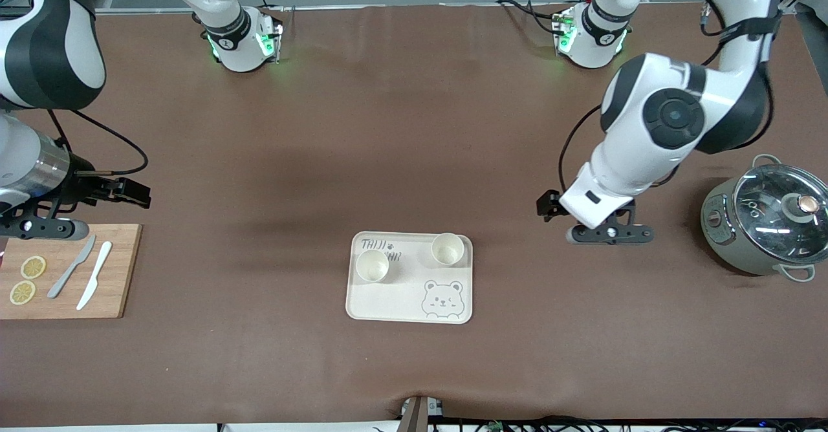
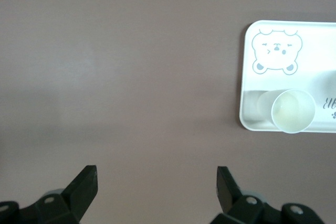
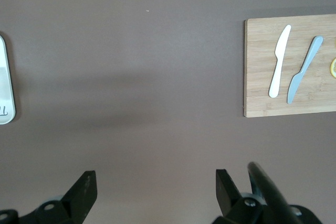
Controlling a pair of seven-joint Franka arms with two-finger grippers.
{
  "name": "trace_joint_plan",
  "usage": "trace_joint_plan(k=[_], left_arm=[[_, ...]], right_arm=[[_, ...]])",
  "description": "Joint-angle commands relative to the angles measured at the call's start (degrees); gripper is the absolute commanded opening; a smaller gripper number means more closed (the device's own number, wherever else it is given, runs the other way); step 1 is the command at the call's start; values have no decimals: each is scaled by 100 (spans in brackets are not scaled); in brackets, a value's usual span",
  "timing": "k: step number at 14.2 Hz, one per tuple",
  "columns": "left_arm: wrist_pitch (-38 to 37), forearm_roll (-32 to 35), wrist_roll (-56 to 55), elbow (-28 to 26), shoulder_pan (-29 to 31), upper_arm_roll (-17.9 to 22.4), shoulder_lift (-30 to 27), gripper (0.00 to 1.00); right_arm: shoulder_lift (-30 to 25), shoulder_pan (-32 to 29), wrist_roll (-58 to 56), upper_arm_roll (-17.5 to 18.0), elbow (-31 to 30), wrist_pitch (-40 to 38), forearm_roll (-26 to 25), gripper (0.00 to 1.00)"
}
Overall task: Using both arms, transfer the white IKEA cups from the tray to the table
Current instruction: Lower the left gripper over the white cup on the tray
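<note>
Bright, even overhead light; soft arm shadows; all views sharp.

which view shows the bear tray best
The front view: the whole bear tray shows, with both white cups on it. The left wrist view cuts off one end; the right wrist view catches only an edge sliver.

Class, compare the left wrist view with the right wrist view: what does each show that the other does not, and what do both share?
Only the left wrist view shows a white cup standing on the tray, the tray's bear drawing, and the left gripper with jaws open over bare table. Only the right wrist view shows the wooden cutting board with a white knife, a grey knife and a lemon slice at the picture's edge, plus the open right gripper. Both share the brown table and part of the bear tray.
</note>
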Motion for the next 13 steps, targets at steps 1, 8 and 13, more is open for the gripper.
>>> trace_joint_plan(k=[1,8,13], left_arm=[[854,73,-302,-707,-217,-20,-110,100],[1173,135,-470,-429,-842,-11,662,100],[1173,187,-584,195,-1053,6,1295,100]], right_arm=[[-71,-21,86,37,-88,68,-108,100],[-62,-21,86,37,-88,77,-108,100],[-53,-21,94,37,-79,86,-100,100]])
